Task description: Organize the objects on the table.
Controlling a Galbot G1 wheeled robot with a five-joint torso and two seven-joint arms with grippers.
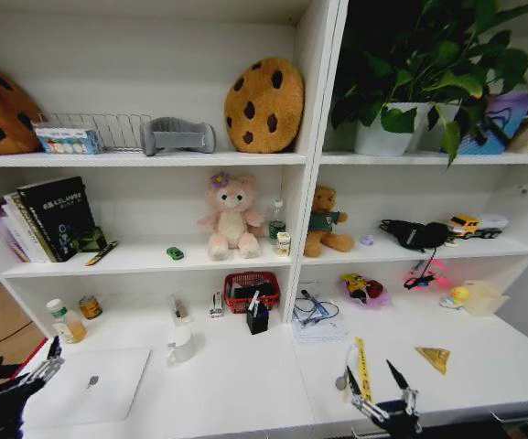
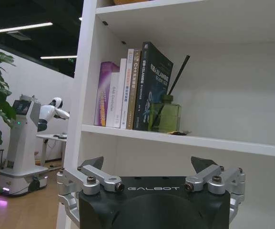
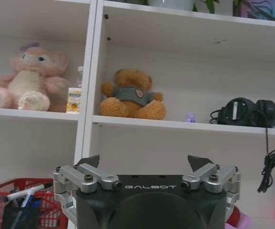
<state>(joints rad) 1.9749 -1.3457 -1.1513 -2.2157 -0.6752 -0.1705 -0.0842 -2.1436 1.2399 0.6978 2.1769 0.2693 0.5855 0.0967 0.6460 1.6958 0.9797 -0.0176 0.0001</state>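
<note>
Meanwhile, both grippers are hovering empty with fingers spread, the left gripper (image 1: 51,352) beside the silver laptop (image 1: 88,386), the right gripper (image 1: 374,377) above the table's (image 1: 245,384) front edge.

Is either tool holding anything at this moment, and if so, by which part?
Nothing is held. The left tool is open over the silver laptop; the right tool is open at the table's front edge.

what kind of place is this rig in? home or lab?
Likely a robotics lab or office dressed as a home study: a white shelf-desk unit with plush toys, books and a silver laptop, but another wheeled robot stands behind under strip ceiling lights.
</note>
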